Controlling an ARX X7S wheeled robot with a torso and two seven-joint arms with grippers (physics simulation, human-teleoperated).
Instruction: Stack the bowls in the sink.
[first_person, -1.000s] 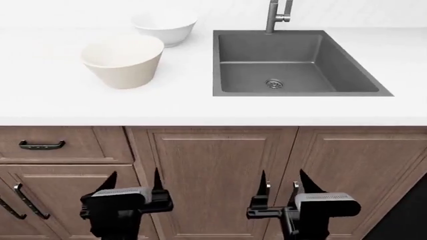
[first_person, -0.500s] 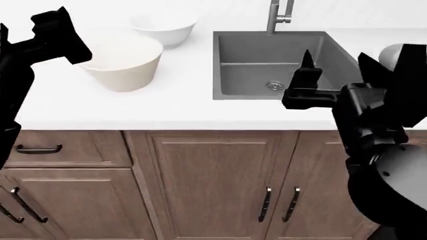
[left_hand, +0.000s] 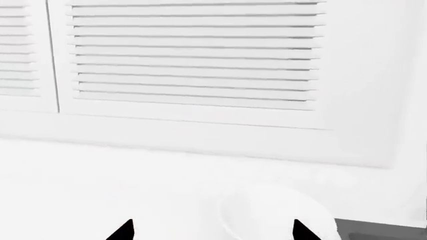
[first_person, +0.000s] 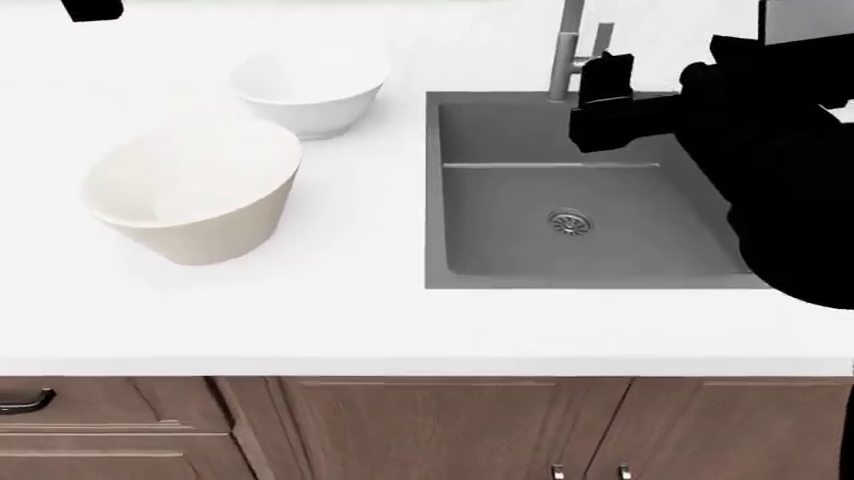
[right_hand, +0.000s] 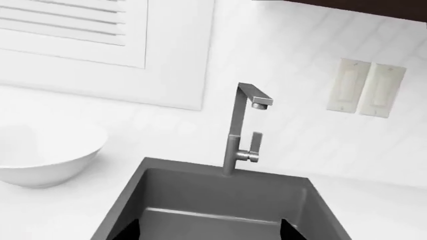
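Observation:
The cream bowl (first_person: 194, 195) stands on the white counter at the left. The white bowl (first_person: 310, 90) stands behind it, nearer the dark grey sink (first_person: 534, 135). The sink holds only its round drain (first_person: 570, 222). My right gripper (first_person: 610, 100) hangs over the sink's back edge by the faucet (first_person: 574, 50); in the right wrist view it (right_hand: 208, 231) is open and empty above the basin (right_hand: 200, 190). My left gripper (left_hand: 212, 232) is open and empty, with the white bowl (left_hand: 277, 215) just ahead of its right fingertip. Only a black bit of it (first_person: 91, 8) shows in the head view.
A louvred white window panel (left_hand: 193, 55) and a white wall stand behind the counter. Two wall switches (right_hand: 370, 87) sit to the right of the faucet (right_hand: 243, 130). The white bowl (right_hand: 47, 155) shows left of the sink. Wooden cabinet doors (first_person: 427, 430) are below the counter.
Both arms have risen from in front of the cabinets to above the counter and moved back. The head view has shifted closer to the counter. The bowls have not moved.

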